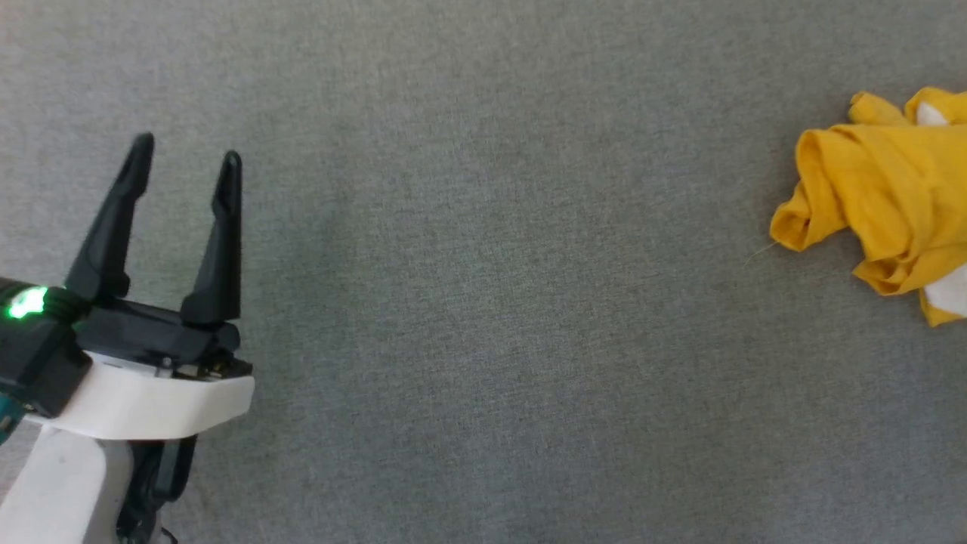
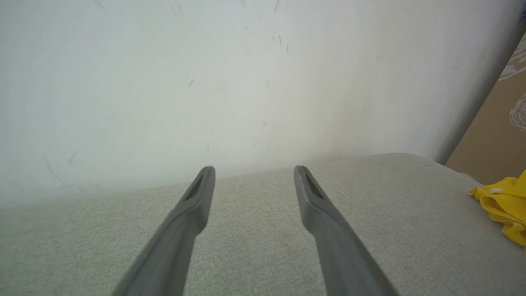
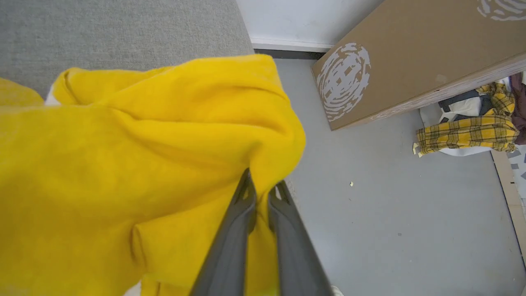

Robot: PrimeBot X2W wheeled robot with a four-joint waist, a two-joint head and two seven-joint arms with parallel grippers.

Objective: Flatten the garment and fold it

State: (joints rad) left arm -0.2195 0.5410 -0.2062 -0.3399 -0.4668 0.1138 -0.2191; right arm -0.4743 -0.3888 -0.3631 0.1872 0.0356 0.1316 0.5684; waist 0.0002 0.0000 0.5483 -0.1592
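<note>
At the right gripper (image 3: 263,186) the two dark fingers stood almost together, pinched on a fold of the garment (image 3: 135,148), whose bright yellow cloth bunched up around them and off to their left in my right wrist view. Over on the other side, the left gripper (image 1: 187,149) was spread wide with nothing between its fingers, held over the grey fabric surface (image 1: 483,302), and a green light (image 1: 29,301) glowed on its wrist. From the head camera I saw the garment sitting crumpled on that surface at the far right of the picture, well apart from the left gripper, with white patches (image 1: 953,291) showing near its top and bottom; part of it ran out of frame. Beyond the left fingers a scuffed white wall (image 2: 205,82) rose behind the surface. Past the garment in the right wrist view lay a grey floor (image 3: 370,226), a brown cardboard panel (image 3: 419,53) with a white swirl print, and beside it a heap of clothes (image 3: 456,105) with a yellow plaid piece (image 3: 466,133) draped over it
</note>
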